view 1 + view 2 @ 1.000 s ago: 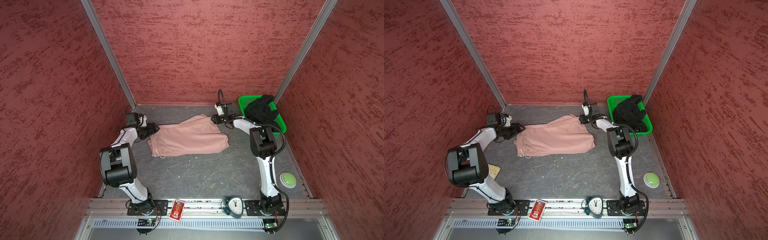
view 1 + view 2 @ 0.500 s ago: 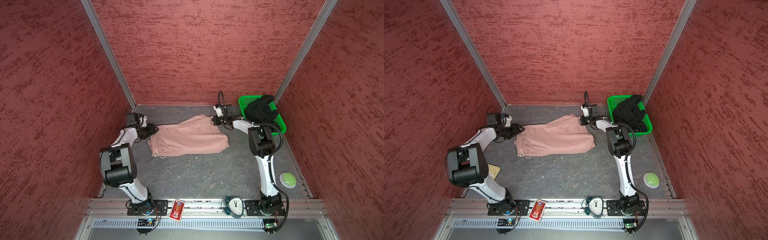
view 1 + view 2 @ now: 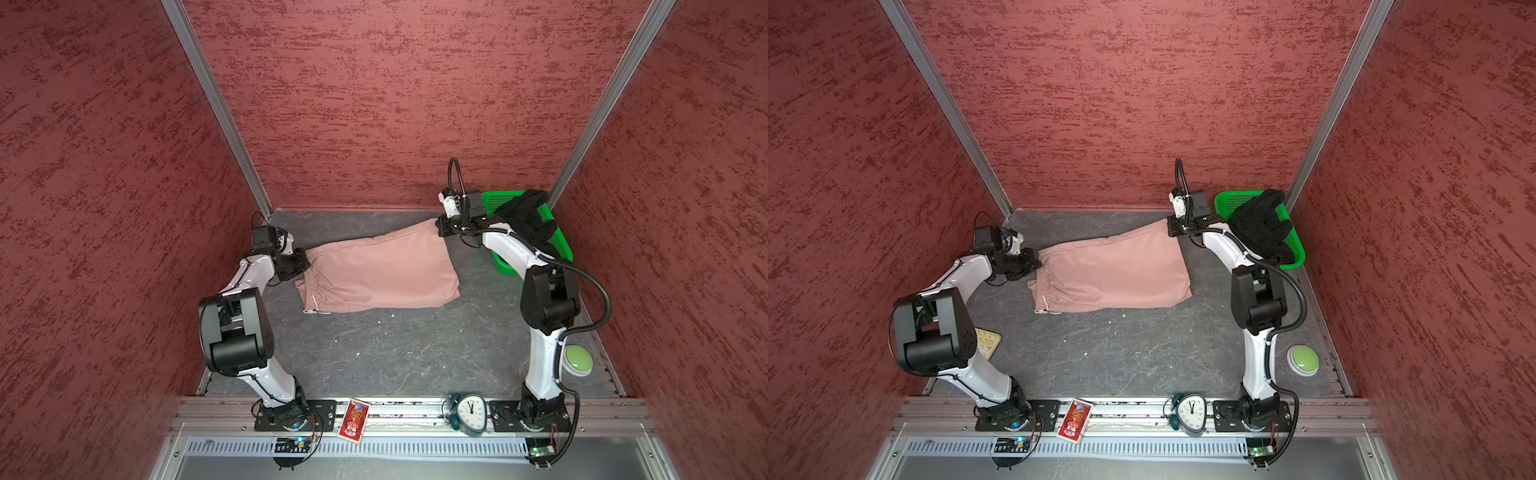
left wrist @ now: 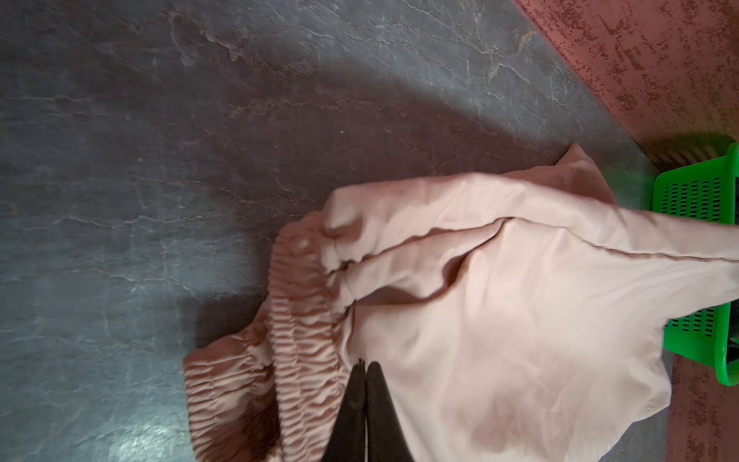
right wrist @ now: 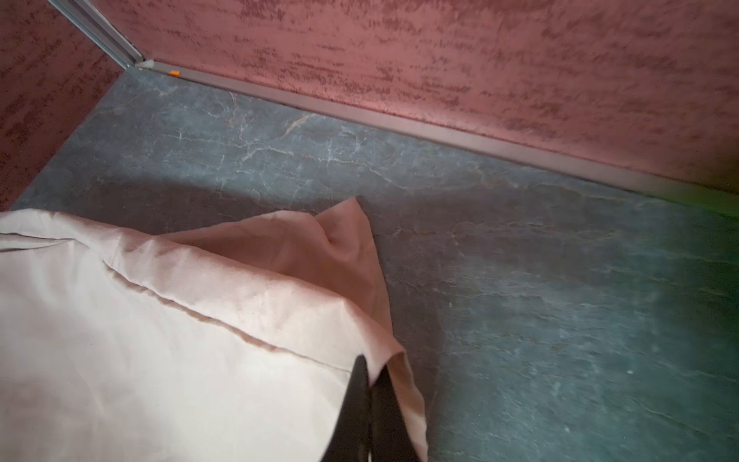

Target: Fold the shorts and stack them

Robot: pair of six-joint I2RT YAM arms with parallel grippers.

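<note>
Both pincers are together, each clamped on the pink shorts (image 3: 378, 270). The left gripper (image 4: 366, 363) bites cloth at the gathered waistband (image 4: 304, 320). The right gripper (image 5: 370, 368) bites a leg-hem corner. The pink shorts lie spread on the table (image 3: 374, 357), on its far half, between the two arms. The black shorts (image 3: 525, 218) sit heaped in the basket (image 3: 496, 199), just beside the right gripper.

Hazards, as I judge them:

1. Both bites are shallow and near the cloth edge. A quick lift could pull the fabric free.
2. I cannot tell how many layers each pincer holds. A top-layer-only hold would open the garment instead of folding it.
3. Unequal arm travel would skew the fold.
4. The right arm runs close to the basket. A wide swing could snag the black shorts or shove the basket.
</note>
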